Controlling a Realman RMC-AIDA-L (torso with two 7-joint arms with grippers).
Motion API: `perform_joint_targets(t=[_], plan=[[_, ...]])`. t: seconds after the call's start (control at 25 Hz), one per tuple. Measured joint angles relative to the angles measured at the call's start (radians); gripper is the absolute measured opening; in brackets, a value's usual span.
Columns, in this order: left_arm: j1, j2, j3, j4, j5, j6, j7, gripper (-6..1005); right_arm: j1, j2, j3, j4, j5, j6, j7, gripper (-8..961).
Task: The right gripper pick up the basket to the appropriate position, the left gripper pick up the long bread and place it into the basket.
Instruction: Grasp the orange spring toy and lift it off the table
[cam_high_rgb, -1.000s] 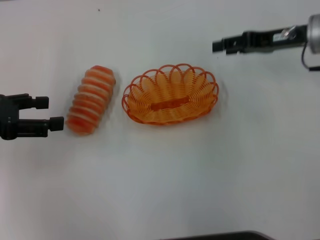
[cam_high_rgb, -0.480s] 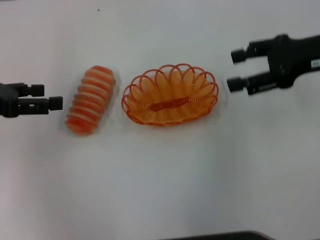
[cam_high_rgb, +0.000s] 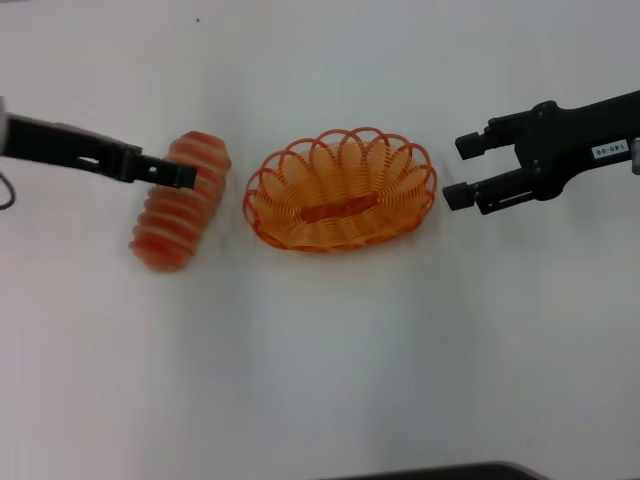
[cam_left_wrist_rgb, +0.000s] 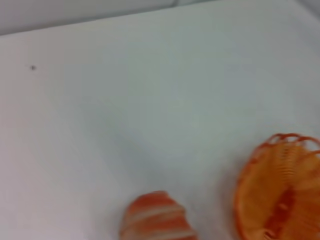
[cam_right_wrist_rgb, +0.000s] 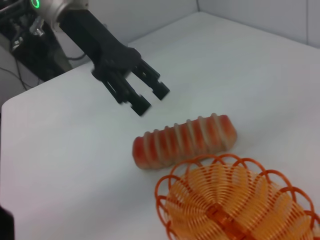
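Observation:
The long bread (cam_high_rgb: 181, 200), striped orange-red and cream, lies on the white table left of the orange basket (cam_high_rgb: 341, 188). My left gripper (cam_high_rgb: 178, 175) hangs over the bread's middle, seen edge-on here. The right wrist view shows the left gripper (cam_right_wrist_rgb: 151, 100) open and empty, above and apart from the bread (cam_right_wrist_rgb: 185, 140). My right gripper (cam_high_rgb: 460, 170) is open and empty just right of the basket's right rim, not touching it. The left wrist view shows one end of the bread (cam_left_wrist_rgb: 157, 217) and part of the basket (cam_left_wrist_rgb: 282, 190).
The basket (cam_right_wrist_rgb: 235, 205) is empty and rests flat on the white table (cam_high_rgb: 320, 350). A dark edge (cam_high_rgb: 440, 470) shows at the bottom of the head view. Cables and equipment (cam_right_wrist_rgb: 25, 45) stand beyond the table's far corner in the right wrist view.
My left gripper has swung right from the table's left edge to over the bread and turned edge-on. My right gripper has turned, opened and moved toward the basket's right end.

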Motion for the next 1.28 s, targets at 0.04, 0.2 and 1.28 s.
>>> perform_joint_targets(t=[0.04,0.2,1.28], plan=[[-0.007,-0.003,0.035,-0.004,0.019,-0.036,-0.029,900,0.002,0.002,0.000,0.000,0.000,0.003,0.002,839],[0.001,-0.001,0.221,-0.028,0.048,-0.241,-0.157,899,0.003,0.004,0.002,0.019,-0.001,0.012,0.000,840],[0.016,-0.007,0.408,-0.131,0.135,-0.418,-0.341,897,0.025,-0.002,0.053,0.032,0.024,0.055,0.019,839]])
